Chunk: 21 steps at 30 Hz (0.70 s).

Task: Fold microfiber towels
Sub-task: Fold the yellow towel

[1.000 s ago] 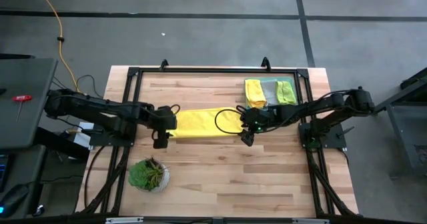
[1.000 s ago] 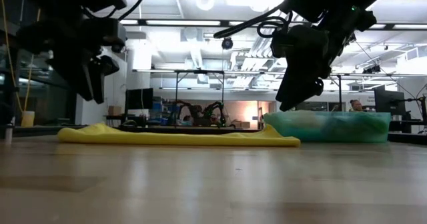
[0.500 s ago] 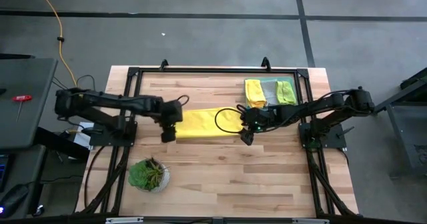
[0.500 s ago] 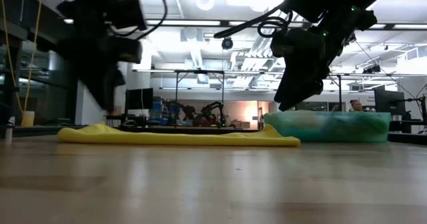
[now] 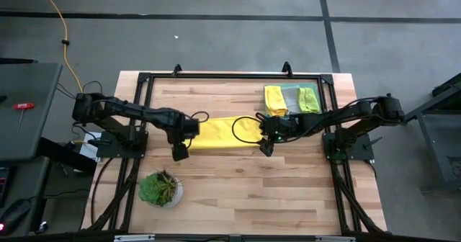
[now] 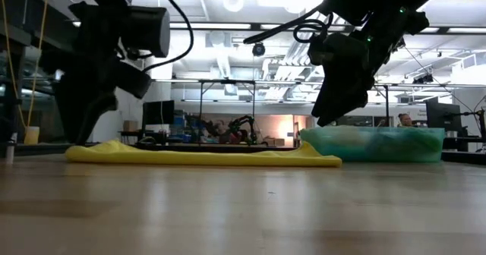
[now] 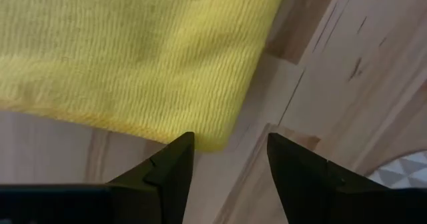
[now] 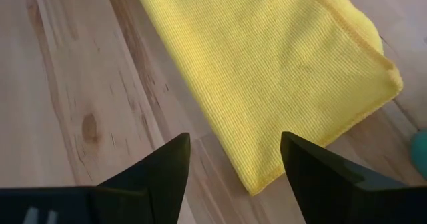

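Two grippers at opposite ends of one yellow towel (image 5: 220, 133), folded into a long strip across the middle of the wooden table (image 5: 238, 191). Left gripper (image 5: 179, 153) low over the towel's left end, fingers (image 7: 175, 159) spread apart with nothing between them, tips just off the near corner of the cloth, one on each side of that corner in the left wrist view. Right gripper (image 5: 265, 150) at the towel's right end, higher off the wood than the left one in the low view, fingers (image 8: 167, 159) parted wide and empty, the cloth's corner lying flat beyond them. Not touching the towel, as far as visible. Beyond the towel's right end, toward the far edge of the table, a stack of folded towels (image 5: 291, 99) in yellow, pale grey and lime green, lying in a shallow green tray (image 6: 372, 143). Nearer than the towel's left end, close to the front edge, a small leafy potted plant (image 5: 160, 189).
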Each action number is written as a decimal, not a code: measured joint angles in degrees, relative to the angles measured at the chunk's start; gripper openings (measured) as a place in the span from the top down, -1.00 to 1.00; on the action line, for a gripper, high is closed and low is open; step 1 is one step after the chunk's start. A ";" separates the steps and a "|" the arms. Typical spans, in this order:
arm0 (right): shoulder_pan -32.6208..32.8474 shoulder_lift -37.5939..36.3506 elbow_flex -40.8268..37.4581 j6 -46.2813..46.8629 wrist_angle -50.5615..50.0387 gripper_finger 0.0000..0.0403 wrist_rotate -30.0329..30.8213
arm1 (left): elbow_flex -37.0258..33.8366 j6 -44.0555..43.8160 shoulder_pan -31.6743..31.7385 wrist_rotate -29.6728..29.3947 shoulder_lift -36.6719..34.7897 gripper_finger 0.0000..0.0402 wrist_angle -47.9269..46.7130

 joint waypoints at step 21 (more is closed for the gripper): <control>0.00 -0.01 0.00 1.85 -0.68 -0.12 0.41 | -0.34 2.25 -11.20 -10.53 7.87 0.11 2.23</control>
